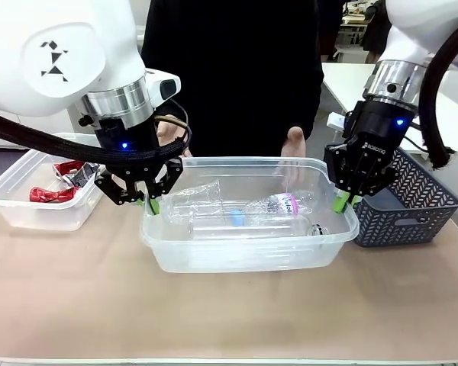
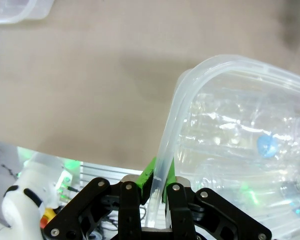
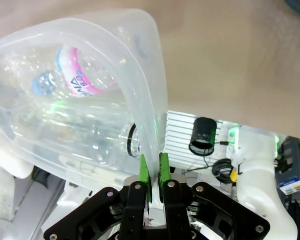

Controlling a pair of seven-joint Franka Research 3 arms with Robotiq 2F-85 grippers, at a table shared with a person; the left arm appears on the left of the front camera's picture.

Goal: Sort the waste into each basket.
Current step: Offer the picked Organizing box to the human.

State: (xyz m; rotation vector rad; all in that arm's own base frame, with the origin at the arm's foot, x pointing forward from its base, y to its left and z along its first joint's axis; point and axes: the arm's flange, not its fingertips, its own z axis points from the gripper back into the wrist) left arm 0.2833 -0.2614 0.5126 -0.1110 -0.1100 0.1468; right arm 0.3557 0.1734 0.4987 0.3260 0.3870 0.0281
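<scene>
A large clear tub (image 1: 244, 253) is held up over the middle of the table, and each of my grippers is shut on one end of its rim. My left gripper (image 1: 151, 204) pinches the left rim (image 2: 174, 127); its green pads close on the plastic in the left wrist view, where the gripper (image 2: 157, 181) shows at the bottom. My right gripper (image 1: 340, 202) clamps the right rim (image 3: 151, 95), seen up close as the gripper (image 3: 152, 169). Inside lie clear plastic bottles, one with a pink label (image 1: 288, 204) (image 3: 80, 77), one with a blue cap (image 1: 236, 219) (image 2: 266, 145). The tub is off the table.
A second clear tub (image 1: 30, 212) at the far left holds red cans (image 1: 52, 194). A dark grey slotted basket (image 1: 412, 206) stands right of the big tub. A person in black stands across the table, one hand (image 1: 294, 145) at the tub's rear rim.
</scene>
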